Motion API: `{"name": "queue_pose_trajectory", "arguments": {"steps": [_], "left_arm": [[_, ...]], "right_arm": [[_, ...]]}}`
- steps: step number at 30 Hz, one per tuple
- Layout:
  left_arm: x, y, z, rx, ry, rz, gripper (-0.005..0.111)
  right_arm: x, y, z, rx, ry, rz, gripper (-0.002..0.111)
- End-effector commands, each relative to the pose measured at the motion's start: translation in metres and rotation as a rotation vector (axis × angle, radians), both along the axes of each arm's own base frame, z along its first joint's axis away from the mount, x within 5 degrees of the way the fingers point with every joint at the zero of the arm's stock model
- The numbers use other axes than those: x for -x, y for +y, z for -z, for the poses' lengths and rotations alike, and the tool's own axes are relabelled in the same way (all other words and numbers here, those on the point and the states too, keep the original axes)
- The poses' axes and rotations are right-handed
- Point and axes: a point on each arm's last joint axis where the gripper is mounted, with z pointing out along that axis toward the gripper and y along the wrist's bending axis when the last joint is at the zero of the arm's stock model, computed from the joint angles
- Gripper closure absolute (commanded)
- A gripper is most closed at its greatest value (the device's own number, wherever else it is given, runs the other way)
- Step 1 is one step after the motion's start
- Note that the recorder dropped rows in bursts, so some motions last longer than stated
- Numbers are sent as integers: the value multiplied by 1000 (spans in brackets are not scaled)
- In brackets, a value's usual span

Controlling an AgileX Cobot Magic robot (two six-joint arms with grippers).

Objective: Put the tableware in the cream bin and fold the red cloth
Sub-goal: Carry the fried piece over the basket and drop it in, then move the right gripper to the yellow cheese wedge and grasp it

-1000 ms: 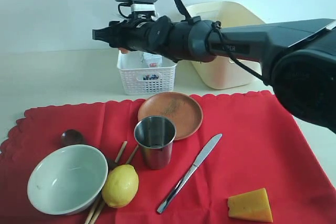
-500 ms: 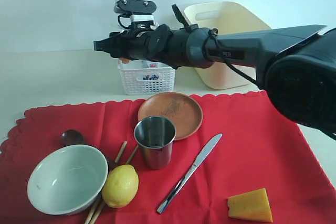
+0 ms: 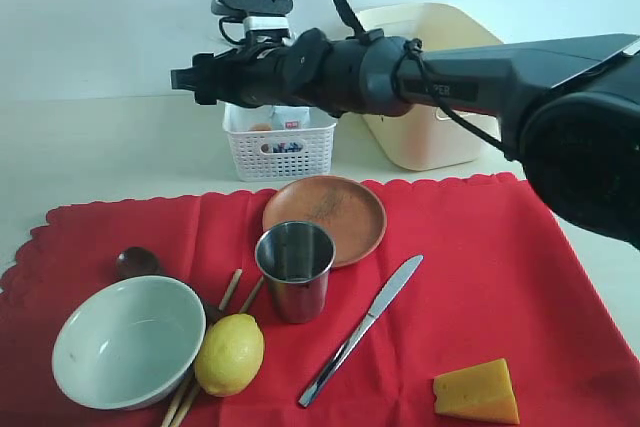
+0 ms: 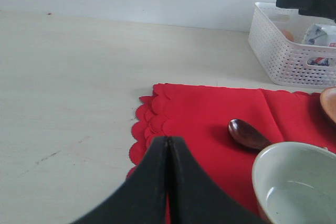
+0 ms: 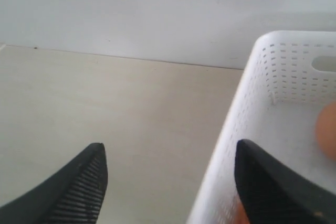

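While the right gripper (image 5: 170, 153) hung with ribbed jaws wide apart, empty, over the rim of the perforated white basket (image 3: 280, 157) and the left gripper (image 4: 167, 142) was pinched together on nothing, the scalloped red cloth (image 3: 480, 267) lay flat in front of the smooth cream bin (image 3: 440, 137), bearing glazed bowl (image 3: 128, 340), round brown plate (image 3: 325, 215), steel cup (image 3: 295, 269), slim knife (image 3: 365, 327)
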Motion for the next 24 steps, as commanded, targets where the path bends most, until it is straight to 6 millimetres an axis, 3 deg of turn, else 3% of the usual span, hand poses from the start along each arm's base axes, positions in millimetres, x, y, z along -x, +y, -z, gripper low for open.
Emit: {"name": "queue_pose_trajectory", "arguments": {"steps": [1, 7, 12, 21, 24], "left_arm": [[0, 0, -1, 2, -14, 5, 106], [0, 0, -1, 2, -14, 5, 106], [0, 0, -1, 2, -14, 5, 106], [0, 0, -1, 2, -14, 5, 106], [0, 0, -1, 2, -14, 5, 106]], "right_arm": [[2, -4, -22, -12, -9, -17, 41], [13, -4, -51, -15, 7, -84, 43], [28, -8, -75, 74, 39, -182, 55], [66, -43, -119, 453, 170, -185, 78], [82, -58, -134, 494, 159, -182, 85]]}}
